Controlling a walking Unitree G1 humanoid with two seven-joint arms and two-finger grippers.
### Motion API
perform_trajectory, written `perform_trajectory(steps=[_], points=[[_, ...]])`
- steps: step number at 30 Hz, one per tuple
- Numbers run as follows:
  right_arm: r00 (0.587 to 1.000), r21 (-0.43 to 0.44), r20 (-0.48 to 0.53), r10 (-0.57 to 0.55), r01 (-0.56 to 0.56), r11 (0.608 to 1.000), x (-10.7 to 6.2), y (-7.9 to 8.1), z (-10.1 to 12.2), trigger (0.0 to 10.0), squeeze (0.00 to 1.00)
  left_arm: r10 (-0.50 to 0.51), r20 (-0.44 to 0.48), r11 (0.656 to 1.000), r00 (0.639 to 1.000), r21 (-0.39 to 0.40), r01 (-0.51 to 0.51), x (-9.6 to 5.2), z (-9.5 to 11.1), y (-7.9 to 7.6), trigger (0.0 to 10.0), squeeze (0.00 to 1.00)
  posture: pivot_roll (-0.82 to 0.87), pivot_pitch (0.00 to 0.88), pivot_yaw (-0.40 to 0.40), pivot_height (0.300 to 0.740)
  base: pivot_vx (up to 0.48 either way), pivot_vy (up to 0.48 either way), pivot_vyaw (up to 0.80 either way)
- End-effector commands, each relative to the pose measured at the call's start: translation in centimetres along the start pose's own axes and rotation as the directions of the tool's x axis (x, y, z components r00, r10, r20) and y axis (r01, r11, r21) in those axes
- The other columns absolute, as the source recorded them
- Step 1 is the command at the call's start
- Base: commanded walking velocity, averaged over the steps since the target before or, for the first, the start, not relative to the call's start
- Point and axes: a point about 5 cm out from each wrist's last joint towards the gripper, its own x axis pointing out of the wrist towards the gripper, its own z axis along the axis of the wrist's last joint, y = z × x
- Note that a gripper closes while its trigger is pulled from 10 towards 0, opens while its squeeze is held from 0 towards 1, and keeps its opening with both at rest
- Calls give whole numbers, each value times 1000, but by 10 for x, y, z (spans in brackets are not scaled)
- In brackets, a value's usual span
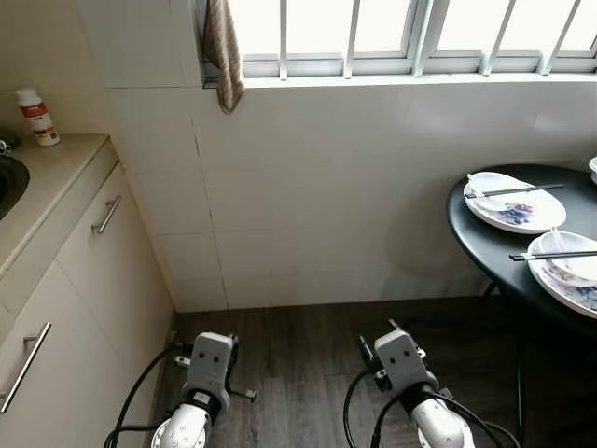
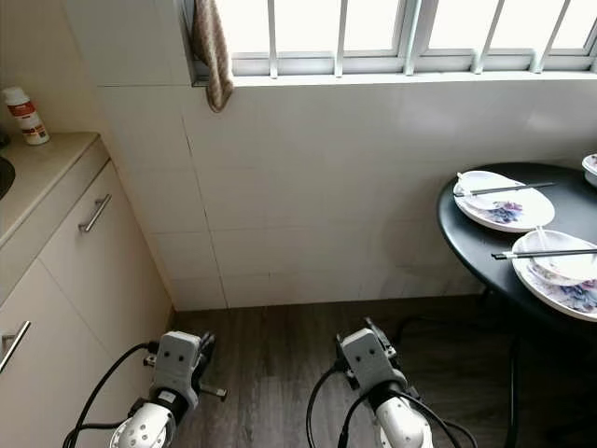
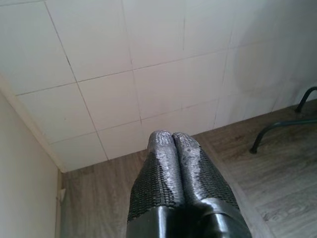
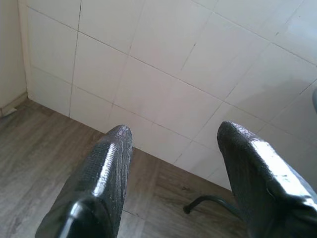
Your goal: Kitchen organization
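- I have both arms hanging low over the wood-plank floor (image 1: 298,345), facing the white tiled wall (image 1: 354,187) below the barred window.
- My left hand (image 3: 173,141) has its two black fingers pressed together, clamped on nothing; it points at the foot of the wall near the cabinet corner.
- My right hand (image 4: 173,136) has its fingers spread well apart and empty, aimed at the wall, with a dark curved leg of the table low in its view.
- The things to tidy sit on the round black table (image 1: 485,245), forward and to my right: a far plate (image 1: 522,217) and a near plate (image 1: 560,280), each with a white spoon and a pair of black chopsticks (image 1: 522,189) laid across it.
- Both pairs of chopsticks lie with their long axis roughly side to side across my view, not pointing toward me.
- The right arm is clearly the nearer one to those dishes; the left would have to cross my body.
- On my left runs the beige kitchen bench (image 1: 56,177) with a white bottle (image 1: 37,117), the edge of a sink and handled cabinet doors below. A brown cloth (image 1: 224,51) hangs from the window sill.
- My judgement: nothing is yet in reach, so I would turn right and close on the black table before raising the right hand.
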Motion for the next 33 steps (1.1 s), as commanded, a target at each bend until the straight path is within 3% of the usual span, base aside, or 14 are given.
perform_trajectory(steps=[1,5,20,33], points=[[1000,-9,-10,-1,1,1000,0,-1,0,10000,0,0,-7,1000,1000,0,0,1,-1,1,10000,0,-87,0,3,740,0,0,0],[1000,-12,-23,16,-16,1000,0,1,-1,10000,0,-8,-19,1000,1000,15,8,2,-2,-1,10000,0,-86,0,3,740,0,0,0],[999,-33,-40,32,-34,999,-1,4,-4,10000,0,-8,-38,1000,999,-12,7,5,-6,-2,10000,0,-87,0,0,740,0,-477,0],[998,-72,-34,51,-53,996,0,7,-3,10000,0,0,-40,998,999,-58,-2,6,-8,1,10000,0,-87,0,0,740,0,0,0]])
